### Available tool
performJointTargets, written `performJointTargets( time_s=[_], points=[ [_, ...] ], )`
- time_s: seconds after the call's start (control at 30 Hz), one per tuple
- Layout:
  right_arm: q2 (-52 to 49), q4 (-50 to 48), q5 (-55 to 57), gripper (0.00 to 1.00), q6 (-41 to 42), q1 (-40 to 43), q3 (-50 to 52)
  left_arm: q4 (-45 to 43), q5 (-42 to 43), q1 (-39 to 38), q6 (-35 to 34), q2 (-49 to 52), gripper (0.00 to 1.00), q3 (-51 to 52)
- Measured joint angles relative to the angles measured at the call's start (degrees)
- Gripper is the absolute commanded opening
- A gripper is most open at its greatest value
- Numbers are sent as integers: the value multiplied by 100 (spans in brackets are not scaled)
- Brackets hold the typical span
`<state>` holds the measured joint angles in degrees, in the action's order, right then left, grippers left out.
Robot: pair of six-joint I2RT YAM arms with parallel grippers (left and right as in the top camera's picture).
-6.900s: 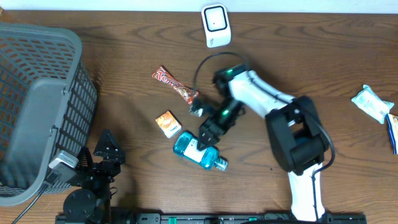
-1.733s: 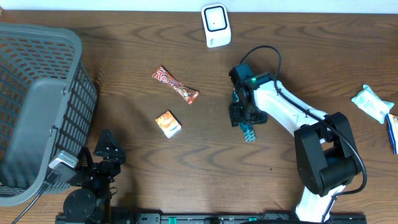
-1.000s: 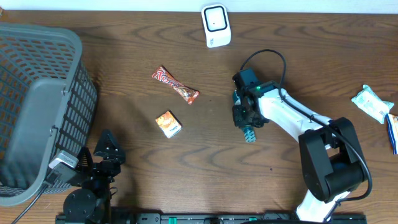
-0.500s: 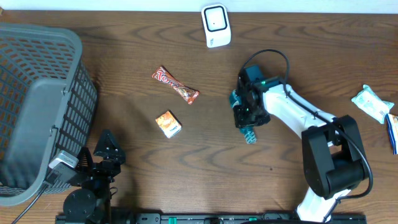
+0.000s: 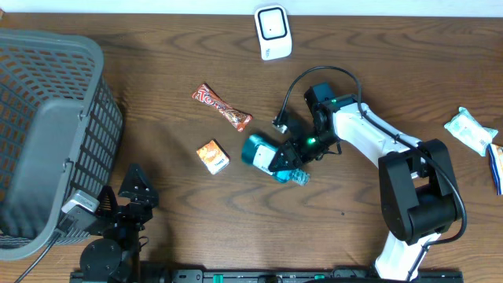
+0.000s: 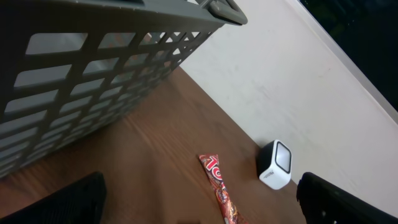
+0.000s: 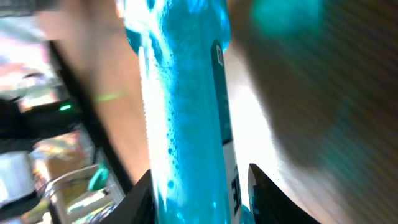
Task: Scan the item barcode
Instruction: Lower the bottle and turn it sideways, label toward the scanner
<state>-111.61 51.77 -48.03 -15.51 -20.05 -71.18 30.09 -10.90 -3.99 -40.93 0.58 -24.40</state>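
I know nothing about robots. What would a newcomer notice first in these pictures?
The bright blue bottle stands out most, near the middle of the dark wooden table, gripped between the fingers of the robot's right hand. Next comes the big gray basket filling the left end. A small white scanner sits at the far edge.

The counter (image 5: 157,94) is dark-stained wood with a plain grain and a soft satin sheen. The basket (image 5: 94,55) is matt grey moulded plastic, and the scanner (image 5: 273,31) is smooth, glossy white plastic. The bottle (image 5: 263,153) is clear, glossy plastic over foamy blue liquid, and the snack wrapper (image 5: 222,108) is shiny, crinkled red film.
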Motion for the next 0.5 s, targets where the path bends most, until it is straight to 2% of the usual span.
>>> performJointTargets(
  time_s=[0.2,0.5],
  points=[
    [0,-7,-605,1,-514,39,0,0,0,0,0,0,98,0],
    [0,-13,-787,1,-695,44,0,0,0,0,0,0,98,0]
  ],
)
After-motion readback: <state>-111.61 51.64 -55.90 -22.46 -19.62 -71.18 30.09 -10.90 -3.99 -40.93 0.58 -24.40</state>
